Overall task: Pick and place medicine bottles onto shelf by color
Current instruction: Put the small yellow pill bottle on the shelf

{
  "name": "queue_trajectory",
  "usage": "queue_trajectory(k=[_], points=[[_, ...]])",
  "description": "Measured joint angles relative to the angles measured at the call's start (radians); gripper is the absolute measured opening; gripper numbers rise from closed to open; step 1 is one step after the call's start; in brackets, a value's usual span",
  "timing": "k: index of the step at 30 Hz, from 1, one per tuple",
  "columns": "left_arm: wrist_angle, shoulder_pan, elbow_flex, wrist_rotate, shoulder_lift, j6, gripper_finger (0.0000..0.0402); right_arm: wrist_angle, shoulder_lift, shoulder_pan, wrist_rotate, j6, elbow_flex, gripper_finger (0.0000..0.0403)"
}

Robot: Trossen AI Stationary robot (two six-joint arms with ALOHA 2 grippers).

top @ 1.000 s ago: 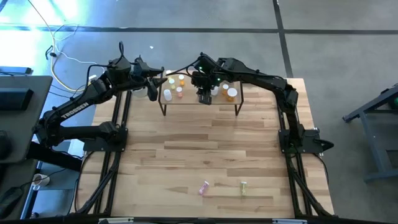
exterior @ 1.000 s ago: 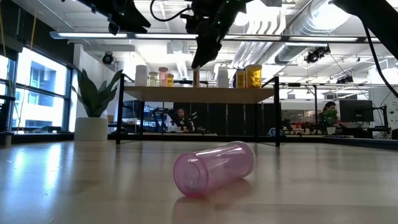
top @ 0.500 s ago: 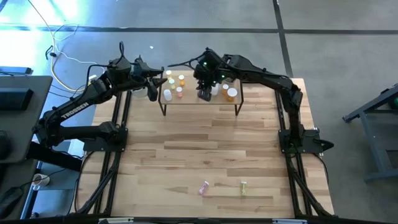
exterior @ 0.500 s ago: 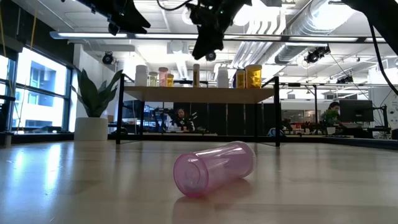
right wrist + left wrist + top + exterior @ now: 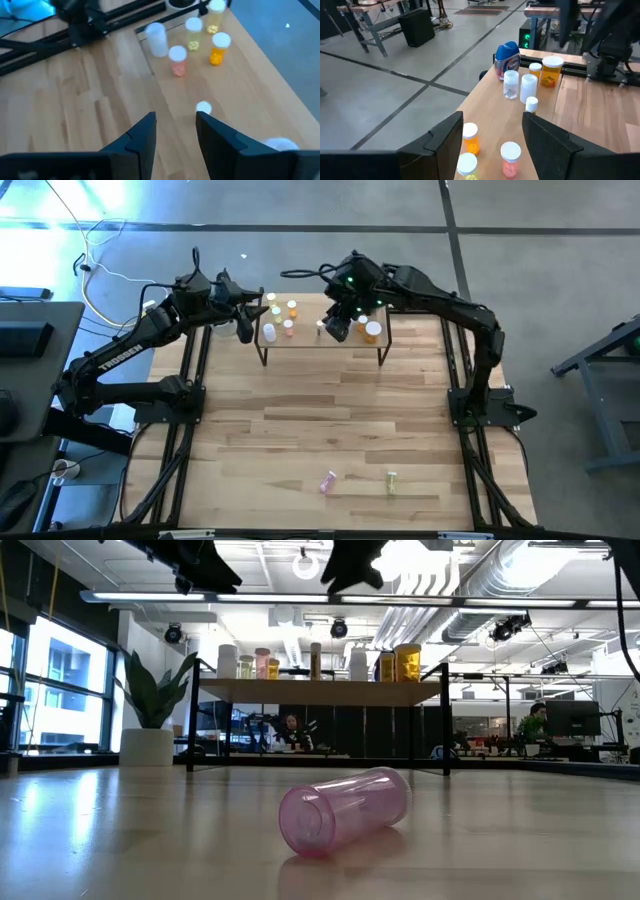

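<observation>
I see my right gripper (image 5: pixel 337 330) above the shelf (image 5: pixel 320 343), fingers apart and empty, with most bottles (image 5: pixel 511 84) standing on that shelf. My left gripper (image 5: pixel 246 318) waits at the shelf's left end, fingers apart; a pink bottle (image 5: pixel 343 810) lies on the table (image 5: pixel 330 415) at the near edge.

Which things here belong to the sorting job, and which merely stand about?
Job: shelf; bottles on it; pink bottle lying on the table; yellow-green bottle beside it; left gripper; right gripper.

Standing about: plant pot; people in the room behind.
</observation>
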Motion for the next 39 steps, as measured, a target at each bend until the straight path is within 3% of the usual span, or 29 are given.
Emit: queue_trajectory(k=[8,19,24,32,39], points=[[0.0,0.0,0.0,-0.005,-0.006,0.009,0.0193,-0.191,-0.035,0.087,0.132,0.008,-0.001,0.0131],[0.001,0.0,0.0,-0.005,-0.057,0.009,0.0193,-0.33,-0.035,0.205,0.137,0.006,-0.004,0.0131],[0.0,0.0,0.0,-0.005,-0.084,0.008,0.0193,-0.284,-0.09,0.252,0.136,0.04,-0.156,0.0131],[-0.032,-0.001,0.0,-0.004,-0.106,-0.062,0.0193,-0.189,-0.246,0.349,0.136,0.272,-0.417,0.0131],[-0.102,-0.003,0.0,-0.004,-0.105,-0.098,0.0193,-0.156,-0.345,0.46,0.167,0.64,-0.572,0.0131]])
